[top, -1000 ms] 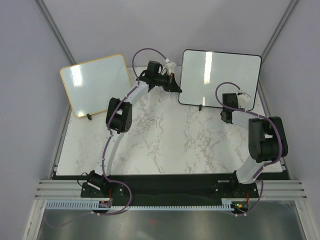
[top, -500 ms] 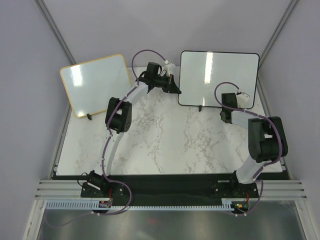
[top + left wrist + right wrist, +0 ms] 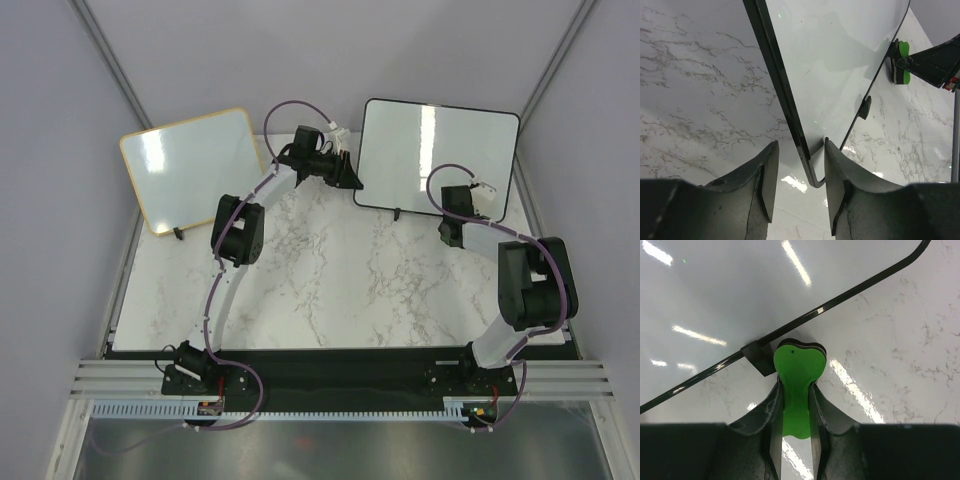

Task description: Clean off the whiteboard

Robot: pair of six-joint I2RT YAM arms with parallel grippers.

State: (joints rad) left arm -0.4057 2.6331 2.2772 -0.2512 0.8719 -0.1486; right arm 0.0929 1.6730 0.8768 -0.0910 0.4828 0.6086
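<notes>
Whiteboard (image 3: 440,155) corner sits between spread left jaws; wrist views reveal right jaws pinching green eraser (image 3: 796,370).

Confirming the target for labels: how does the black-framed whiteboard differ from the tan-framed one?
Frame: the black-framed whiteboard has a thin black rim, the tan-framed whiteboard a tan one.
Size: the black-framed one looks larger from above.
Contact: the left gripper straddles the black-framed board's lower corner and the right gripper holds a green eraser at its bottom edge; the tan-framed one is untouched.
Both are glossy white, standing at the table's far side.
</notes>
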